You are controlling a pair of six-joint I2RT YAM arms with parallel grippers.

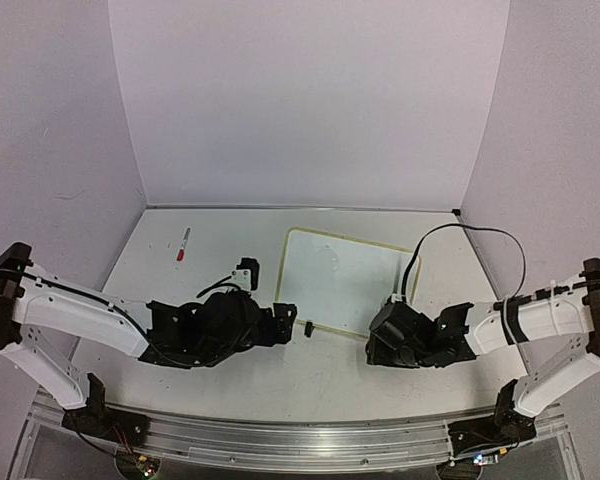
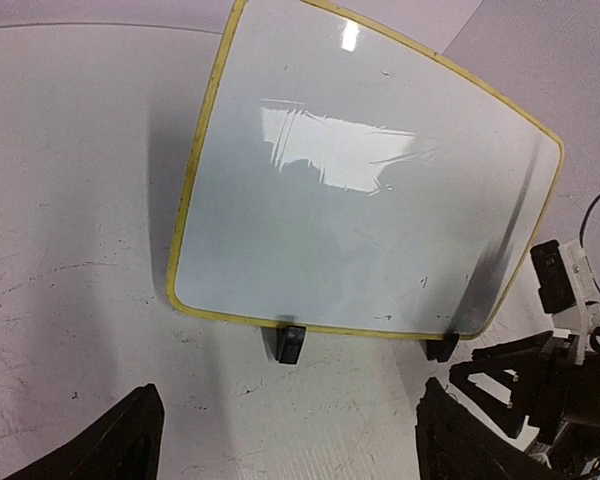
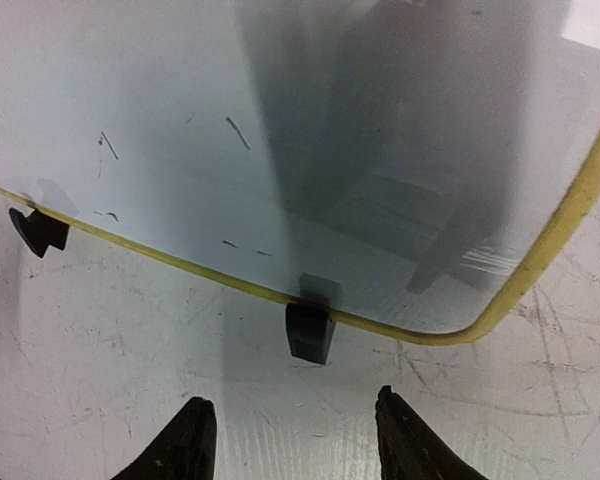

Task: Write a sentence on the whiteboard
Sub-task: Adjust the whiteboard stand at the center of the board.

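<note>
Only the top view shows the red marker (image 1: 183, 243), far left on the worktop (image 1: 310, 390). The whiteboard (image 1: 345, 280) lies mid-worktop, its near edge just ahead of the left claw (image 2: 290, 440), wide open and empty, and the right claw (image 3: 295, 440), half open, empty

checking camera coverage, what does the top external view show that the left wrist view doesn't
Only top external: the red-tipped marker lying on the table, off to the whiteboard's left and apart from it. Only left wrist: the left fingers standing wide apart, and bright glare on the board. Both: the yellow-rimmed whiteboard, with no red writing visible.
</note>
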